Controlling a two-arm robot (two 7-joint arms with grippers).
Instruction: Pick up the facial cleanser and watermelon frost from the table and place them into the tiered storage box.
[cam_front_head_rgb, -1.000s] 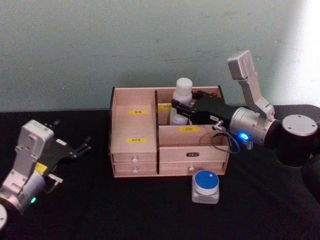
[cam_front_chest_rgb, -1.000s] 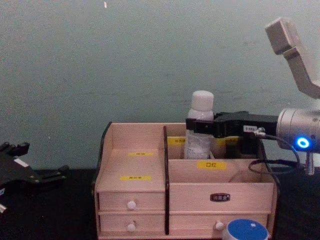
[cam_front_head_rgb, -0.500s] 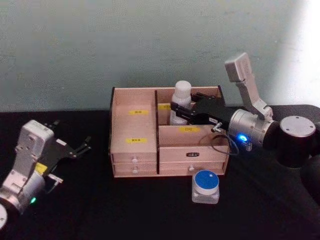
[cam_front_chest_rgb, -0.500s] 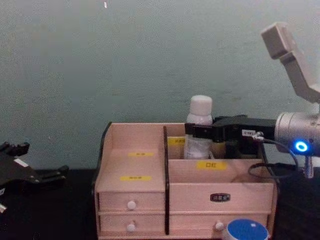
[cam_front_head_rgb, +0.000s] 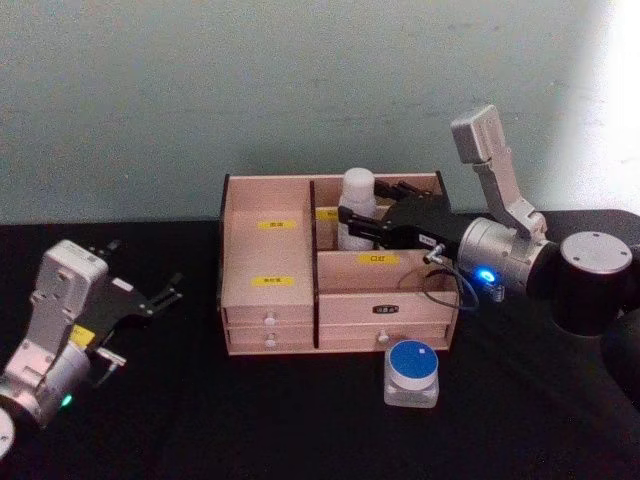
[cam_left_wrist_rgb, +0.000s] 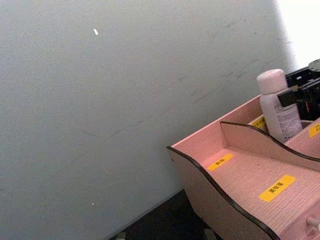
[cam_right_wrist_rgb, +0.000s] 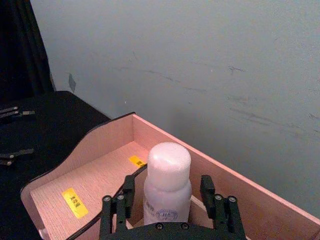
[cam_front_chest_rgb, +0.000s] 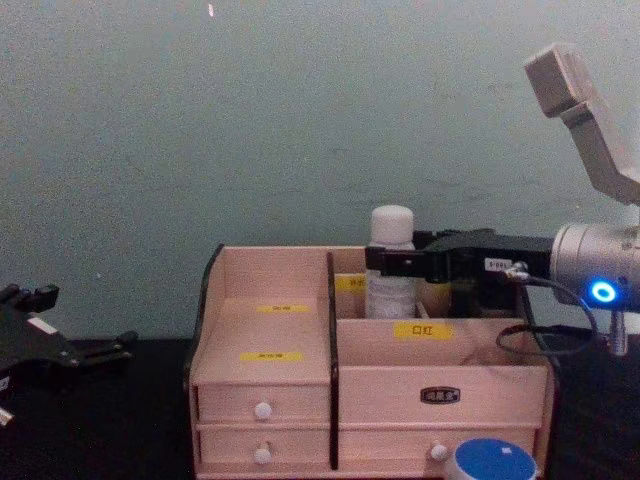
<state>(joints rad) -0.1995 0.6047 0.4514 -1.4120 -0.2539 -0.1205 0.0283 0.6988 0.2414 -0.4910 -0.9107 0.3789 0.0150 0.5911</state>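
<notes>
The facial cleanser (cam_front_head_rgb: 357, 205), a white bottle with a white cap, stands upright in the back right compartment of the tiered storage box (cam_front_head_rgb: 270, 330). My right gripper (cam_front_head_rgb: 350, 222) reaches over the box from the right and straddles the bottle's upper body. In the right wrist view its fingers (cam_right_wrist_rgb: 206, 186) stand open with small gaps on either side of the bottle (cam_right_wrist_rgb: 167, 185). The watermelon frost (cam_front_head_rgb: 411, 370), a small clear jar with a blue lid, sits on the black table in front of the box's right drawers. My left gripper (cam_front_head_rgb: 142, 270) rests open at the far left.
The pale-pink box (cam_front_chest_rgb: 440, 395) has stepped left compartments with yellow labels and white-knobbed drawers below. A pale green wall stands close behind it. Black tabletop spreads in front and to both sides. The right arm's cable (cam_front_head_rgb: 440, 285) hangs over the box's right front.
The bottle has sunk lower into the back right compartment. It now sits lower between the right gripper's fingers, which have parted from it. The left arm has not moved.
</notes>
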